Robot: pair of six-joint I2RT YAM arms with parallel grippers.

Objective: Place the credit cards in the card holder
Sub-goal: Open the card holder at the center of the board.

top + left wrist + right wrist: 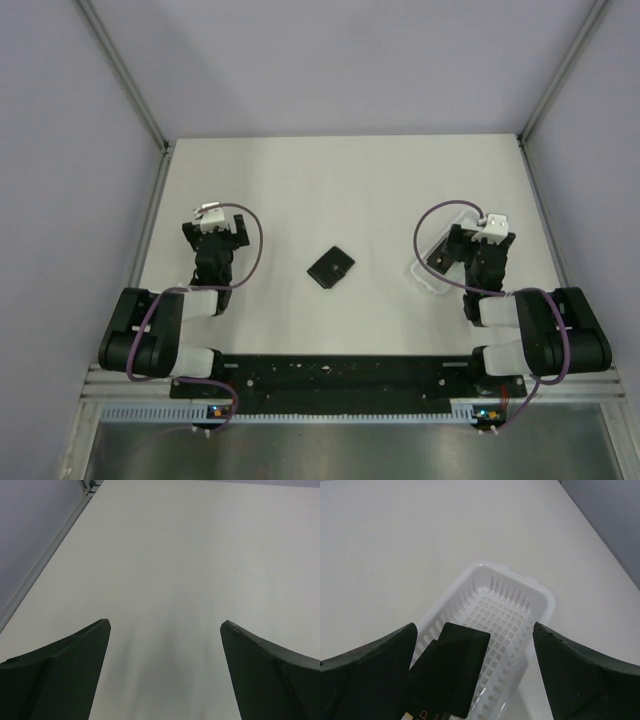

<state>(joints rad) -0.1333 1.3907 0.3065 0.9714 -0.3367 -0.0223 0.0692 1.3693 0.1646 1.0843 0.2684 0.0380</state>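
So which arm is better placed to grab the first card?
The right. The right gripper, open, hangs over the white tray holding the dark cards. The left gripper, also open, sits over bare table, apart from the wallet.

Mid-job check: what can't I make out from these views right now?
Cards: right wrist view, cut off by the bottom edge; their number is unclear.
Tray: top view, partly covered by the right arm, so its contents are only partly visible there.
Wallet: top view only, too small to tell whether it lies open or folded.
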